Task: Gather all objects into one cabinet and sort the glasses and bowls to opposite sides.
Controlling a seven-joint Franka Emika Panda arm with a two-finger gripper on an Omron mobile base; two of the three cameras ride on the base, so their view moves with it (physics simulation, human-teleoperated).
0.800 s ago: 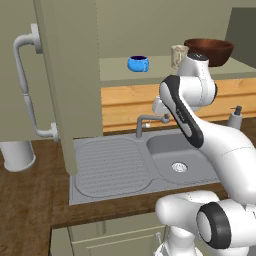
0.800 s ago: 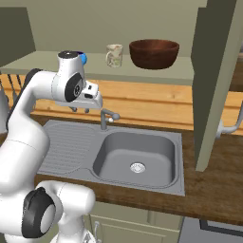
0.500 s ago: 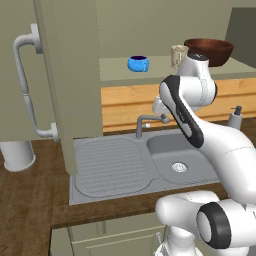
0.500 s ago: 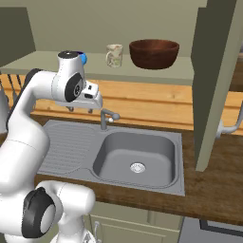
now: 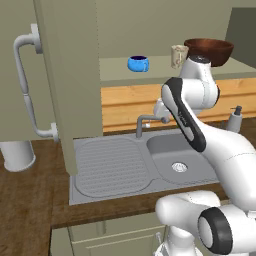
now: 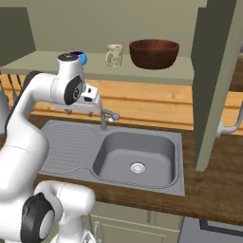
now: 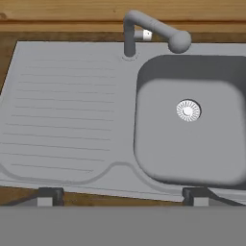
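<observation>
The wide olive cabinet stands open, its pale shelf floor [image 5: 160, 71] [image 6: 52, 62] above the sink. On it sit a small blue mug [image 5: 137, 63], one pale patterned glass [image 5: 178, 55] [image 6: 114, 55] and, right of the glass, a large dark brown bowl [image 5: 209, 51] [image 6: 154, 52]. In the right base view my arm hides most of the blue mug [image 6: 82, 58]. My gripper [image 7: 123, 196] [image 6: 84, 109] hangs below the shelf, pointing down over the sink. Its fingertips [image 7: 50, 196] stand wide apart, open and holding nothing.
Below lie a grey sink basin [image 7: 187, 125] [image 6: 137, 152] with a draining board [image 7: 62, 110] and a faucet [image 5: 145, 120] [image 6: 105, 116]. The cabinet doors [image 5: 65, 75] [image 6: 213, 71] stick out towards me on both sides. A white roll [image 5: 17, 156] stands at the left, a soap dispenser [image 5: 235, 117] at the right.
</observation>
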